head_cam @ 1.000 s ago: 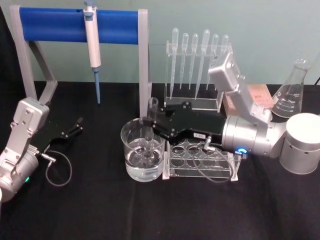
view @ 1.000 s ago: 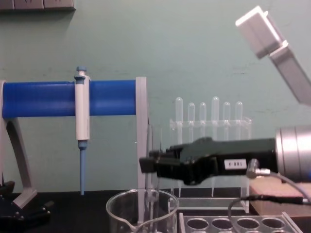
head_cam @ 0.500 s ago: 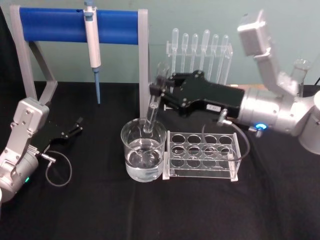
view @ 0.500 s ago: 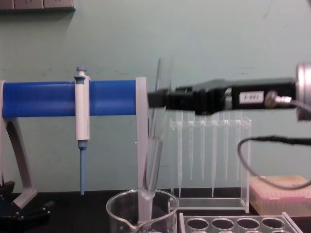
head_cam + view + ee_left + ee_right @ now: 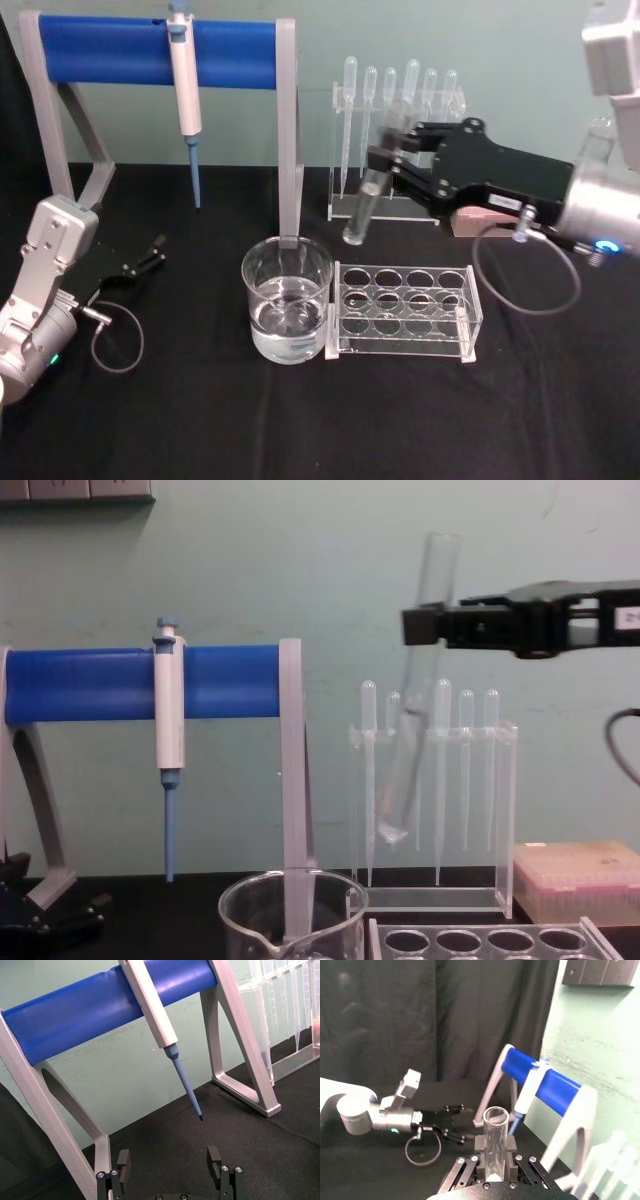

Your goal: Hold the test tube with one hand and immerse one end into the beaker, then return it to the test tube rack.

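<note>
Glass tube [image 5: 368, 195], tilted, is hanging clear of the beaker [image 5: 288, 312], up and toward the rack [image 5: 403, 311] side, clamped near its rim by the right gripper [image 5: 392, 150]; dip apparently done, return pending; left gripper [image 5: 150, 255] is lying parked, fingers apart.

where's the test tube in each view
Head view: test tube tilted, right of centre, held by the right end effector, above the rack.
Chest view: test tube upper right of centre, in front of the pipettes.
Right wrist view: bottom centre, rim toward the camera.
Left wrist view: not in it.
Shared landmark: blue bar.
</note>
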`<state>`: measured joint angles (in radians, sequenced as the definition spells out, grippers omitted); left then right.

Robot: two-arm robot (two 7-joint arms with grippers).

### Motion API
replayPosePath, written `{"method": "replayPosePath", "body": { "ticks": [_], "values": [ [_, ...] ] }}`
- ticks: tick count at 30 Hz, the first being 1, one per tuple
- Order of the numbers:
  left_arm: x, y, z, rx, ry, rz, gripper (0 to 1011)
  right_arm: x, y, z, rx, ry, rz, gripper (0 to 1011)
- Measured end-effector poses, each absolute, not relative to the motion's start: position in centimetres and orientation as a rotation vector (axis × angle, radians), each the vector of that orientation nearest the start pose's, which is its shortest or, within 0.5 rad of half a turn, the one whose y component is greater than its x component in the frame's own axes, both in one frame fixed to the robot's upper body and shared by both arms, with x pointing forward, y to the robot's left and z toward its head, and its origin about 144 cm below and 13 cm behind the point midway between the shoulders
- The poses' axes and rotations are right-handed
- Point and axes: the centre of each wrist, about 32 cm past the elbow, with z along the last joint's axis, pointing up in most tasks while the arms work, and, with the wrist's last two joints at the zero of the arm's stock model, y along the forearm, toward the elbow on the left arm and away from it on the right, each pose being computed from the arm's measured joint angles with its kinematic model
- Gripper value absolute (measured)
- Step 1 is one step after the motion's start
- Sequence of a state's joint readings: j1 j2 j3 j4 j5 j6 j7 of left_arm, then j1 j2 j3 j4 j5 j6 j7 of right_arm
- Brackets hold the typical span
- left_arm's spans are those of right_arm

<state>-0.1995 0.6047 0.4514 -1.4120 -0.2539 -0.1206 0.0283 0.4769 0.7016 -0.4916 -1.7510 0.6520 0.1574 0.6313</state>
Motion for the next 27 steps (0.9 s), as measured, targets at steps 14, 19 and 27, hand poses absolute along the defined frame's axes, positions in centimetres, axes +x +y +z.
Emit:
{"method": "replayPosePath", "body": {
  "ticks": [14, 19, 27],
  "values": [
    [48.9, 31.0, 114.0, 0.304, -0.285, 1.248, 1000, 50.1, -29.8, 128.9, -0.099, -0.179, -0.534, 241],
    [48.9, 31.0, 114.0, 0.304, -0.285, 1.248, 1000, 50.1, -29.9, 128.1, -0.11, -0.166, -0.543, 241],
    [48.9, 31.0, 114.0, 0.304, -0.285, 1.248, 1000, 49.8, -29.6, 126.9, -0.125, -0.139, -0.545, 241]
  ]
}}
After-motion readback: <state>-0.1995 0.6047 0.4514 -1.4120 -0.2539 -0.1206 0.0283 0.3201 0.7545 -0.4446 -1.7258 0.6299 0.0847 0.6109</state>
